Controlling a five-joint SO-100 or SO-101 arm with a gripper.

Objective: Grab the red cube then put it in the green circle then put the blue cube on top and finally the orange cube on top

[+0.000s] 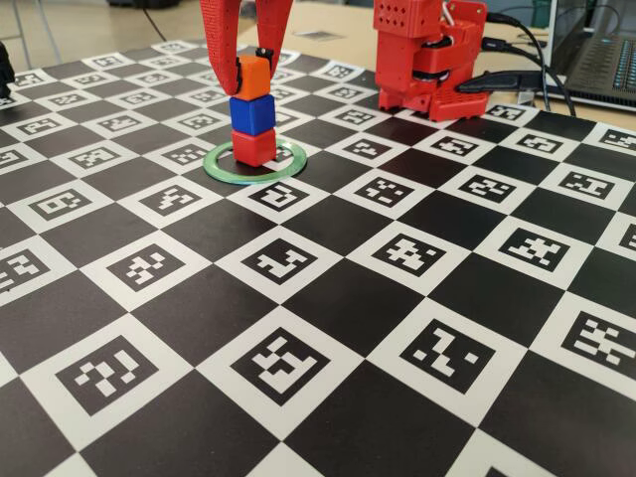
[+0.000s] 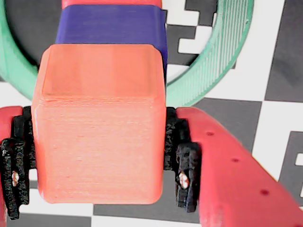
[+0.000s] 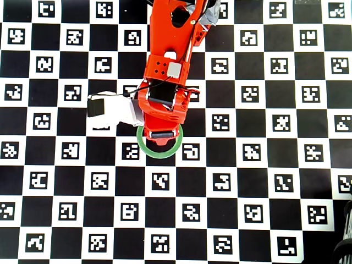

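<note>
Two rigid plastic cubes, red cube (image 1: 252, 147) under blue cube (image 1: 251, 113), stand in the pale-green ring (image 1: 290, 165). The red gripper (image 1: 252, 68) grasps the light, smooth orange cube (image 2: 99, 127) by opposite flat sides.

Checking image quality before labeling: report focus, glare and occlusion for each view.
Fixed view: sharp, even light, stacked orange cube, blue cube, red cube clear. Wrist view: orange cube fills the frame, slightly soft and washed out. Overhead view: sharp, but the arm hides the stack.
</note>
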